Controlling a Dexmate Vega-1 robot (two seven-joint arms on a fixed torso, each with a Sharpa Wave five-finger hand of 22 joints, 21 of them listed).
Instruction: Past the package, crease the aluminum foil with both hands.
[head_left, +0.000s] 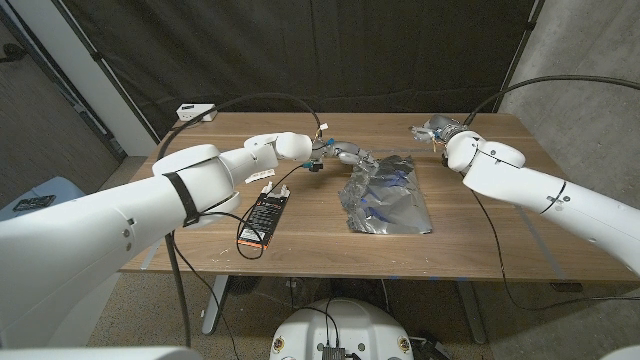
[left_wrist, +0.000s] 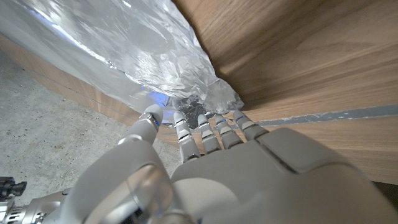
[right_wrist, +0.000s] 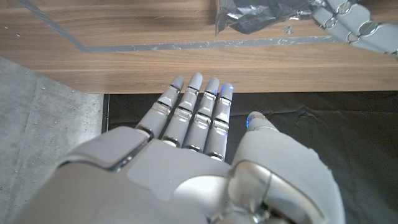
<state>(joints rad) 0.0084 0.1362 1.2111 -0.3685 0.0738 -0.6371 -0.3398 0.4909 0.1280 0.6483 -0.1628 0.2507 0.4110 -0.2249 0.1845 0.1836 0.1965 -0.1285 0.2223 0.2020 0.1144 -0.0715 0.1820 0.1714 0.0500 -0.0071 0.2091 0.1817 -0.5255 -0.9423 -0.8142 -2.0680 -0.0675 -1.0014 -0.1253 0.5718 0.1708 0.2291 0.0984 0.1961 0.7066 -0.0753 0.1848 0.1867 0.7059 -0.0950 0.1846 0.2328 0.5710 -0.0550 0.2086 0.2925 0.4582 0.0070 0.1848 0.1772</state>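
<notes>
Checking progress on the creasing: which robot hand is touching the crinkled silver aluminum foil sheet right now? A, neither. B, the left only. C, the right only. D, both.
B: the left robot hand grips the crinkled silver aluminum foil sheet at its far corner, while the right robot hand hangs apart from it.

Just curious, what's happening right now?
Left hand grips the crumpled silver aluminum foil sheet at its far corner. Right hand open, off it. Black package lies aside.
</notes>
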